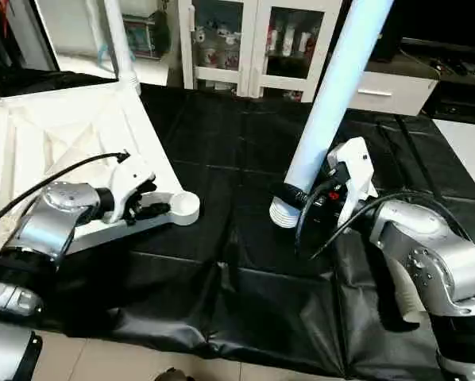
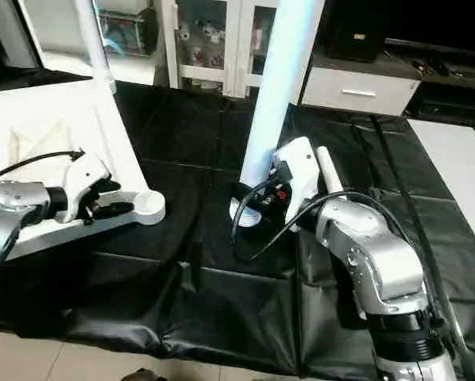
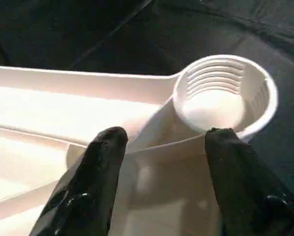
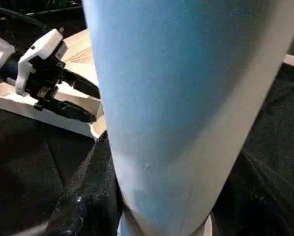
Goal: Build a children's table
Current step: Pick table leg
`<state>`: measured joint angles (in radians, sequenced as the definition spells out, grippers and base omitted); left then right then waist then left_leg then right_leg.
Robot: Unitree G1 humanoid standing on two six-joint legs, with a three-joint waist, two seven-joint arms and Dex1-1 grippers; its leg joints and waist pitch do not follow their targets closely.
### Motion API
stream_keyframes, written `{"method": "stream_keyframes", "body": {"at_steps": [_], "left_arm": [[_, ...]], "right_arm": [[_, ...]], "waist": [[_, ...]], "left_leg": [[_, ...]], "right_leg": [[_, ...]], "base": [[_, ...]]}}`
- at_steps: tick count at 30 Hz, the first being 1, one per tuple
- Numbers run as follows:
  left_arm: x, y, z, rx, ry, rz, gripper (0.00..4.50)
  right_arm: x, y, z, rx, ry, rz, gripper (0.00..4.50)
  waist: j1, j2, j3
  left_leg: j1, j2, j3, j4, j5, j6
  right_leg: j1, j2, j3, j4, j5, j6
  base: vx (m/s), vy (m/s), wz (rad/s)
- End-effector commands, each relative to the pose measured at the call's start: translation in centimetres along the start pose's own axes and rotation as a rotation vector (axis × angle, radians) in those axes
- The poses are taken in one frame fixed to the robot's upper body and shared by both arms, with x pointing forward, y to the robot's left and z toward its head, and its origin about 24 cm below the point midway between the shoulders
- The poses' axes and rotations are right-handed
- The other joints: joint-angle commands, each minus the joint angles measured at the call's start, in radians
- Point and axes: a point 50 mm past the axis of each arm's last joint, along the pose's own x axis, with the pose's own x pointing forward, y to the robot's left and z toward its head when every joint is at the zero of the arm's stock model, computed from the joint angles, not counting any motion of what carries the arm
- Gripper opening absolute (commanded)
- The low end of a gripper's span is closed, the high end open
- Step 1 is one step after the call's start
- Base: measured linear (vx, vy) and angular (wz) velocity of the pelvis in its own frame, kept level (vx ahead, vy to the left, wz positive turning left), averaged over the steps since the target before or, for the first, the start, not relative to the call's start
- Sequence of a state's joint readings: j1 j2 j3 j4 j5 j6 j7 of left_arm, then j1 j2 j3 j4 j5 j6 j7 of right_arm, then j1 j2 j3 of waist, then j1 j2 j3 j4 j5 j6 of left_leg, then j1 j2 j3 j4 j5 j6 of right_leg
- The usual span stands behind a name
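Your table top (image 1: 79, 151) lies upside down, ribs up, on the left part of the black-draped work table (image 1: 222, 262). Its near corner socket (image 1: 183, 206) sits empty and open upward. One leg (image 1: 120, 40) already stands upright in the far corner of the top.

Your left gripper (image 1: 148, 204) sits at the near edge of the top, just beside the empty socket. In the left wrist view its fingers (image 3: 95, 167) stand apart, one on either side of the top's edge rib, right at it; whether they press it you cannot tell.

Your right gripper (image 1: 301, 198) grasps a second leg (image 1: 333, 87) near its ribbed lower end. The leg tilts, top leaning away to the right, its end well above the black cloth, well apart from the socket.
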<state>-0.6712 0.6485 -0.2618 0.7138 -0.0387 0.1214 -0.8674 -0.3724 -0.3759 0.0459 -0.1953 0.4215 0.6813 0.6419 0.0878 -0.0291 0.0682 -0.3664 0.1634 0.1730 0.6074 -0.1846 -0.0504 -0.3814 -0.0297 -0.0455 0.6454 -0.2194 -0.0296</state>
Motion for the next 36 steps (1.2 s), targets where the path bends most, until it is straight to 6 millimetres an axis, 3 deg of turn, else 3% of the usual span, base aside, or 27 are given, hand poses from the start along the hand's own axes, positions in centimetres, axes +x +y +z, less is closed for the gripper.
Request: {"method": "stream_keyframes", "body": {"at_steps": [1, 7, 13, 16, 19, 23, 28, 36], "left_arm": [[0.1, -0.3, -1.6, -0.016, 0.075, -0.032, 2.87], [-0.3, -0.4, -2.6, -0.084, 0.108, -0.113, 2.87], [-0.7, -0.6, -2.6, -0.108, 0.076, -0.171, 2.87], [-1.1, 0.0, -2.2, -0.095, 0.041, -0.14, 2.87], [-1.6, 1.0, -1.5, -0.117, -0.01, -0.079, 2.87], [-2.3, 1.5, -1.1, -0.156, -0.037, -0.087, 3.04], [-2.8, 0.9, -1.2, -0.147, -0.057, -0.146, 3.45], [-3.0, -0.9, -1.7, -0.138, -0.054, -0.275, 3.49]], "right_arm": [[-0.4, 0.0, 0.5, -0.013, -0.003, -0.001, 1.88], [-0.3, 0.1, 0.4, -0.013, 0.012, 0.02, 1.88], [-0.3, 0.0, 0.3, -0.011, 0.018, 0.018, 1.88], [-0.2, 0.0, 0.3, -0.011, 0.015, 0.016, 1.88], [-0.2, 0.0, 0.4, -0.014, 0.011, 0.014, 1.88], [-0.2, 0.0, 0.4, -0.015, 0.01, 0.014, 1.88], [-0.4, 0.1, 0.3, -0.015, 0.016, 0.021, 1.88], [-0.7, 0.3, -0.1, -0.024, 0.04, 0.033, 1.88]], "waist": [[0.001, 0.01, -0.068], [0.0, 0.008, -0.07], [0.004, 0.012, -0.068], [0.004, 0.012, -0.067], [0.005, 0.019, -0.069], [0.004, 0.019, -0.07], [0.002, 0.02, -0.068], [0.001, 0.017, -0.065]], "left_leg": [[0.019, 0.072, -0.031, -0.075, -0.183, -0.035], [0.017, 0.073, -0.03, -0.074, -0.152, -0.026], [0.02, 0.074, -0.028, -0.075, -0.166, -0.027], [0.021, 0.075, -0.029, -0.077, -0.181, -0.031], [0.021, 0.074, -0.031, -0.076, -0.181, -0.036], [0.021, 0.074, -0.029, -0.075, -0.17, -0.035], [0.023, 0.076, -0.029, -0.077, -0.191, -0.041], [0.022, 0.077, -0.028, -0.079, -0.201, -0.04]], "right_leg": [[0.039, -0.124, 0.066, -0.088, -0.163, -0.171], [0.04, -0.126, 0.065, -0.082, -0.109, -0.188], [0.038, -0.127, 0.065, -0.085, -0.132, -0.193], [0.037, -0.128, 0.066, -0.087, -0.149, -0.192], [0.038, -0.127, 0.066, -0.084, -0.13, -0.196], [0.038, -0.126, 0.065, -0.082, -0.1, -0.205], [0.037, -0.126, 0.066, -0.082, -0.111, -0.21], [0.036, -0.126, 0.068, -0.086, -0.154, -0.199]], "base": [[0.0, 0.0, 0.0], [0.0, 0.0, 0.0], [0.0, 0.0, 0.0], [0.0, 0.0, 0.0], [0.0, 0.0, 0.0], [0.0, 0.0, 0.0], [0.0, 0.0, 0.0], [0.0, 0.0, 0.0]]}}
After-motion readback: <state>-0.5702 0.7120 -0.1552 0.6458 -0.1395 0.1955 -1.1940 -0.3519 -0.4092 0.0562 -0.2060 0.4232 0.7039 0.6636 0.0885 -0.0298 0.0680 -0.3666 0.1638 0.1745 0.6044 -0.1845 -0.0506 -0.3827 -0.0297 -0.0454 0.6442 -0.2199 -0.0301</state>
